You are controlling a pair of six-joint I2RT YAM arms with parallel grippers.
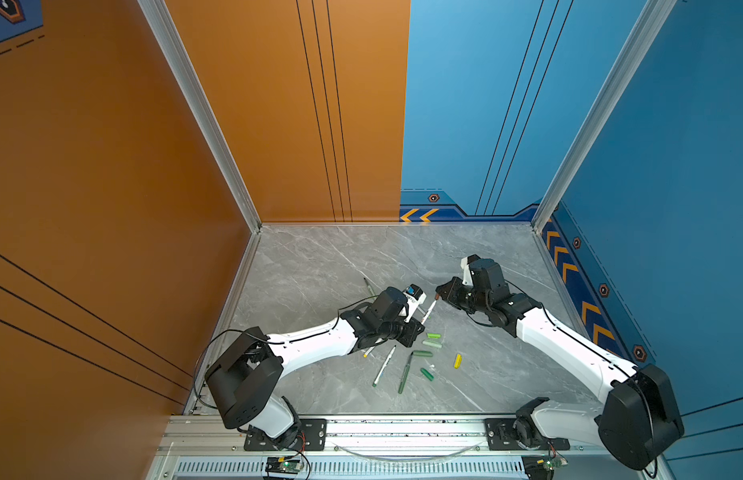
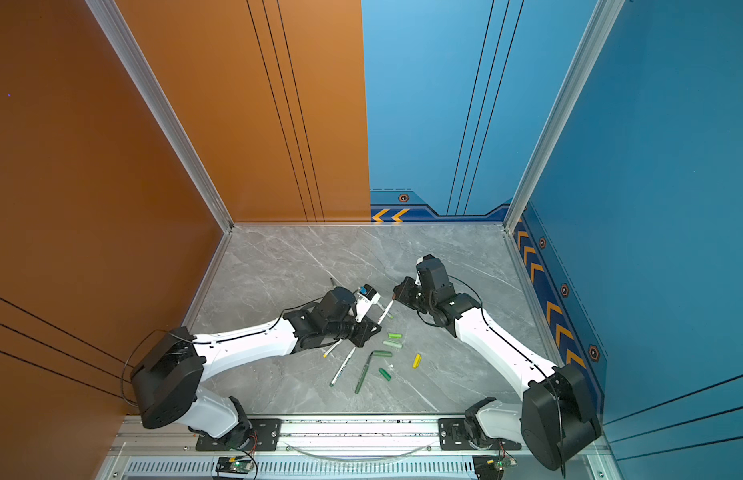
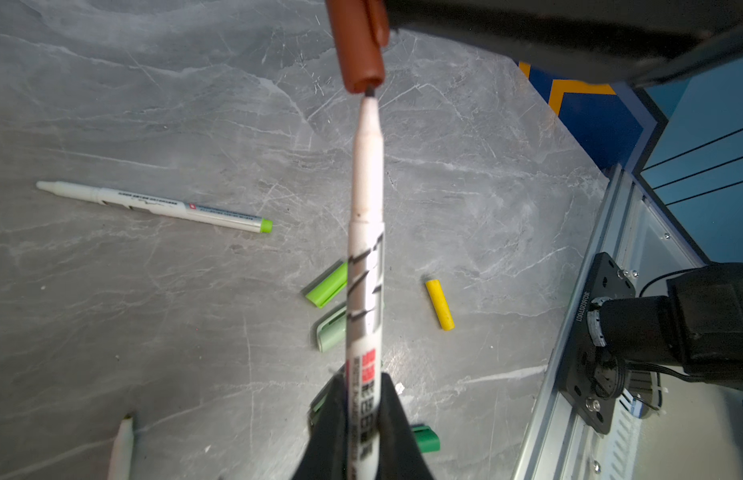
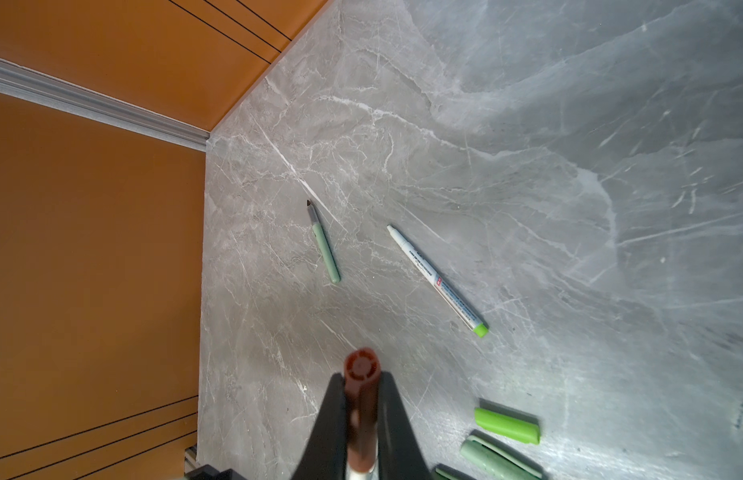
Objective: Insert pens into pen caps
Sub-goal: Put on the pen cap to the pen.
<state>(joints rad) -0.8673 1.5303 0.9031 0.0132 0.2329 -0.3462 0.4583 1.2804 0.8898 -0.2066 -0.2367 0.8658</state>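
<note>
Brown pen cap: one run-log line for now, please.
left gripper: white-barrelled pen | right gripper: brown plastic cap | pen tip at cap mouth

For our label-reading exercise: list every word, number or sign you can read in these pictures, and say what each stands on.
Nothing can be quoted with certainty.
Held white pen: red block and dark characters, blurred.
Lying light-green-ended pen: a line of print, too small.
Black mount plate: white number string, too small to read.
Orange chevrons on the blue wall: arrow signs, no words.
</note>
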